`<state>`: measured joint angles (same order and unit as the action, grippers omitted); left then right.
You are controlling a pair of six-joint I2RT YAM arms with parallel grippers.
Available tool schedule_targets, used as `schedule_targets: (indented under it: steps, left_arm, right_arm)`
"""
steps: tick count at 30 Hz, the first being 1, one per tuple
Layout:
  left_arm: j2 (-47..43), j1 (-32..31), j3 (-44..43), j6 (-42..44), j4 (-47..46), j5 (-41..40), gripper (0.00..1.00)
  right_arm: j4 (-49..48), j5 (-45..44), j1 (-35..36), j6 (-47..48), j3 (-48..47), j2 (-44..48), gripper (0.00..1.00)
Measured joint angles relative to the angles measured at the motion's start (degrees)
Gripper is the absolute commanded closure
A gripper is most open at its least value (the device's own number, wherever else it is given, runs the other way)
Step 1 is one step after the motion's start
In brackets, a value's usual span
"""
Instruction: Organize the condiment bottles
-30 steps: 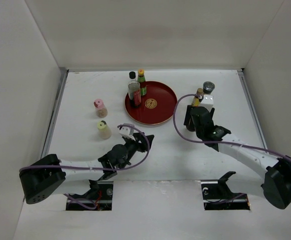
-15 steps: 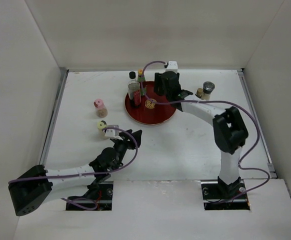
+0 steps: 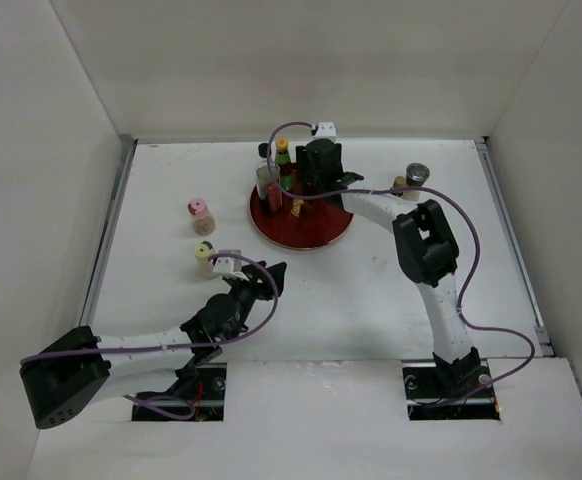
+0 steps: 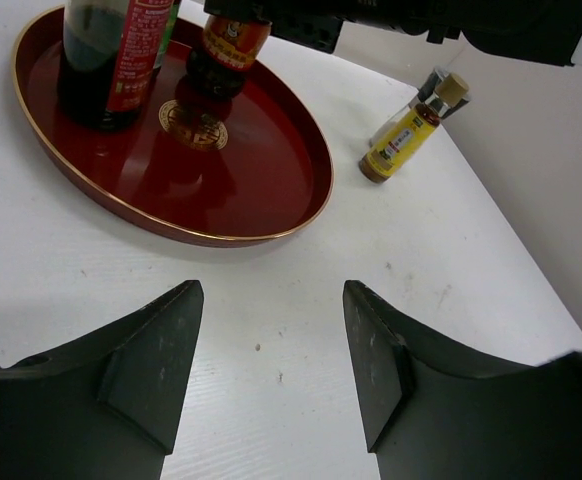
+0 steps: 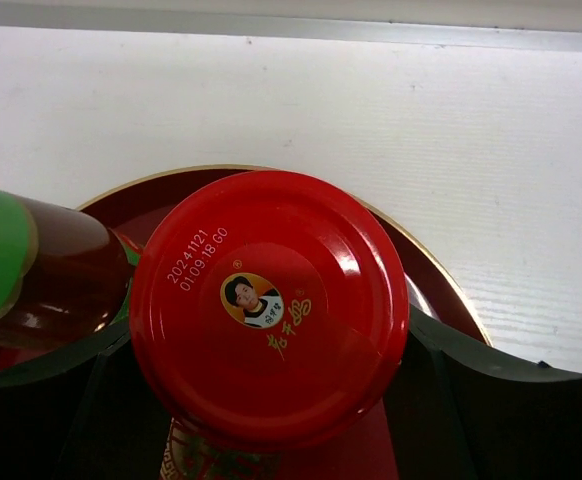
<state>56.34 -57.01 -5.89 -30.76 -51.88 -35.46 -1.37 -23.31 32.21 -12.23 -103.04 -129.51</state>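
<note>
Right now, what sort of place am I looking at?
Most likely a robot test cell, not a kitchen: plain white walls box in a white table, two black-and-white cabled robot arms sit at its near edge, and small condiment bottles stand around a round red tray.

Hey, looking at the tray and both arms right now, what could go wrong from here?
1. The right gripper holds the red-lidded jar right beside the green bottle and the tall bottle on the tray. Setting it down or opening the jaws could knock one over.
2. The left gripper is open and empty, and its arm lies close to the cream bottle. A sideways swing might tip it.
</note>
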Motion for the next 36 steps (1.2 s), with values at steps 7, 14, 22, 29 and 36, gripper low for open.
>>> schedule_targets:
  steps: [7, 14, 22, 29, 36]
  left_arm:
    - [0.52, 0.55, 0.00, -0.20, 0.22, 1.05, 0.44]
    - [0.61, 0.76, 0.00, -0.42, 0.24, 1.73, 0.44]
    - [0.66, 0.87, 0.00, -0.59, 0.31, 2.21, 0.44]
    - [1.57, 0.85, -0.02, -0.61, 0.50, 2.67, 0.44]
    - [3.63, 0.70, -0.09, -0.61, 0.70, 2.73, 0.44]
  right_arm:
    - [0.02, -0.07, -0.33, -0.35, -0.70, -0.35, 0.07]
    - [-2.08, 0.04, -0.33, -1.66, 1.99, 4.83, 0.00]
    - [-4.26, -0.81, -0.96, -2.71, 18.29, 28.55, 0.19]
    - [-5.11, -8.57, -8.04, -3.04, 34.53, 44.41, 0.27]
    - [0.63, -10.93, -12.61, -3.48, 40.24, 42.27, 0.21]
